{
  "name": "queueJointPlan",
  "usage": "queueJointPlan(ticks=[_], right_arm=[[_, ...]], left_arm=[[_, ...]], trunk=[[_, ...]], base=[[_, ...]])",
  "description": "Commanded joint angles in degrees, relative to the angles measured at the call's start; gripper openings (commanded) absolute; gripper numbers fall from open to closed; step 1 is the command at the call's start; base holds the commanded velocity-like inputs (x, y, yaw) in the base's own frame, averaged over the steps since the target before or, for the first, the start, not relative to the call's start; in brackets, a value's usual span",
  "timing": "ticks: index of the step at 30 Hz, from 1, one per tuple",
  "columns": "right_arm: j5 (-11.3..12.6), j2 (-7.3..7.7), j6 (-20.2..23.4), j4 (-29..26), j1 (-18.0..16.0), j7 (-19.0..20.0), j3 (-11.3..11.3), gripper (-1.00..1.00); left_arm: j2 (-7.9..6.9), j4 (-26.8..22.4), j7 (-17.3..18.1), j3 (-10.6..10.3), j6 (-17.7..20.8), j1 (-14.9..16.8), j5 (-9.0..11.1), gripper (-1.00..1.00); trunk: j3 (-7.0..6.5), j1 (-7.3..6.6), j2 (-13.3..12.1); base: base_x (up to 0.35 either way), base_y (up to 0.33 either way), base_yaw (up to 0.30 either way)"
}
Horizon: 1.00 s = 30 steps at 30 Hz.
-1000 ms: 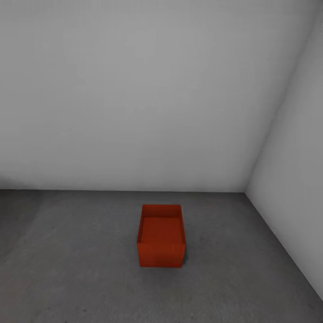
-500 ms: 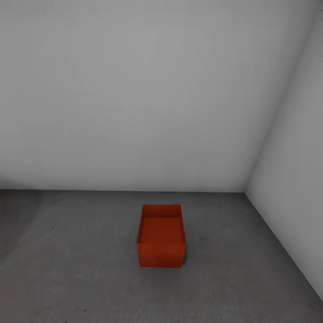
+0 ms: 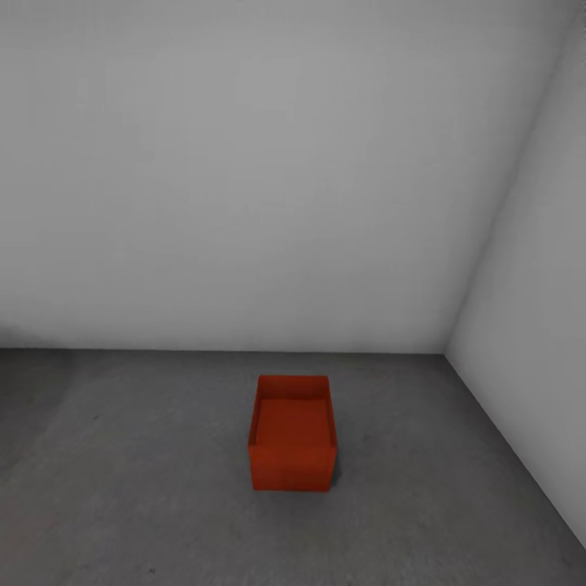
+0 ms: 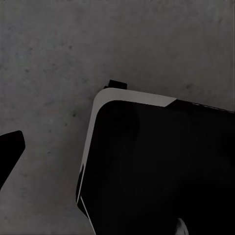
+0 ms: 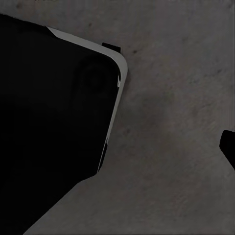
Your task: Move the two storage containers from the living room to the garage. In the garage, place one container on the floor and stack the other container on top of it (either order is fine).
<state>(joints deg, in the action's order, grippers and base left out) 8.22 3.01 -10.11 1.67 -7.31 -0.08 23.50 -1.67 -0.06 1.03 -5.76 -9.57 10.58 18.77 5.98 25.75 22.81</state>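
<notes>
Fingers: L fingertip (image 4: 10, 152) and R fingertip (image 5: 227, 147) each a lone dark tip over floor (image 3: 122, 488), open/shut cannot tell; storage container (image 3: 291, 439) on garage floor at 6 o'clock, frame dipped slightly vs 1 s ago, cam move only, prob. no stacking progress

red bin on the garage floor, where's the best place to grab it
Probably by a long side wall's top rim, coming straight down from above. The bin stands upright and open-topped on the floor, short end toward the robot, clear of both walls, so its thin rims are exposed. A two-arm lift on the opposite long walls should also work.
</notes>
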Motion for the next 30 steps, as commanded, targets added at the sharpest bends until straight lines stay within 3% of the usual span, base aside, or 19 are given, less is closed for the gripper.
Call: queueJointPlan(ticks=[1,21,30], right_arm=[[0.6,-0.01,-0.4,0.2,-0.1,0.0,0.5,1.0],[0.9,0.04,-0.1,0.2,-0.1,0.0,0.5,1.0],[0.9,0.03,0.0,0.2,-0.1,0.0,0.5,1.0]], left_arm=[[0.0,0.1,0.1,-0.5,-0.2,0.1,0.6,1.0],[0.06,0.1,0.1,-0.5,-0.2,0.1,0.5,1.0],[1.09,0.1,0.2,-0.5,-0.1,0.1,0.5,1.0]], trunk=[[0.03,0.03,0.1],[-1.74,0.03,0.1],[-2.54,0.03,0.1]], base=[[0.0,0.0,0.0],[0.0,0.0,0.0],[0.0,0.0,0.0]])
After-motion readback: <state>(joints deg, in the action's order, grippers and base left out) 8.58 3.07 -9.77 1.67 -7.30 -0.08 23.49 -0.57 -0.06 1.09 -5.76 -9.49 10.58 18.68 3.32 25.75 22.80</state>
